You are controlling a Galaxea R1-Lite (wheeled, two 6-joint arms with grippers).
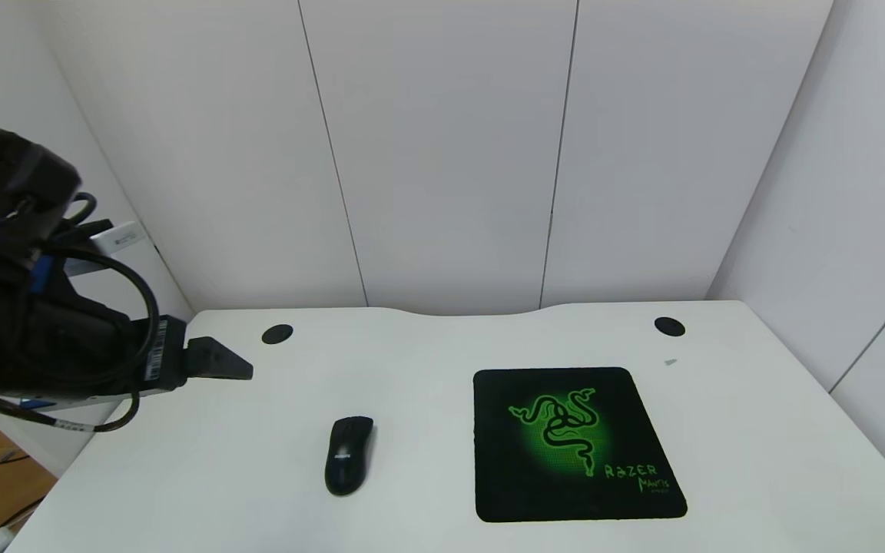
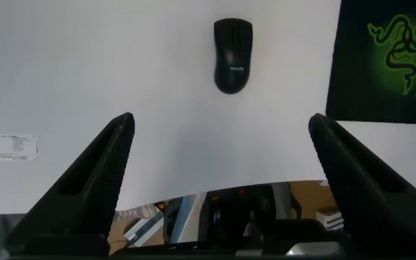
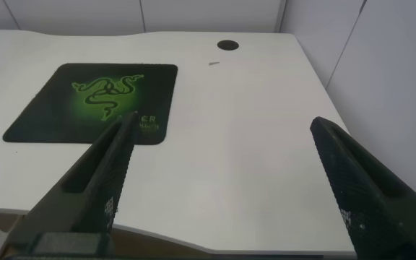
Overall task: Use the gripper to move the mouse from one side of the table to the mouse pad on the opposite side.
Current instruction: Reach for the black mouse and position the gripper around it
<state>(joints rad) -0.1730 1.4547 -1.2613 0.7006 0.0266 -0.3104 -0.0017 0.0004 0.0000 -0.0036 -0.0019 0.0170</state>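
Glossy black oval mouse point(image 1: 349, 455) lies left of square black mouse pad point(image 1: 575, 443), apart; left hand point(image 2: 222, 137) hovers left of it, spread, empty; right hand point(image 3: 226, 155) spread, empty.

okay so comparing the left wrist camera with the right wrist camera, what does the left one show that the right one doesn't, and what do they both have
Only the left wrist view shows the mouse, lying on the white table beyond the left gripper's wide-open fingers, plus a small QR sticker on the table.

Only the right wrist view shows the round black cable hole near the back edge, the wall panels, and the right gripper, also open, held off the table's near edge.

Both share the table and the mouse pad with its green logo; the left wrist view catches only its corner.
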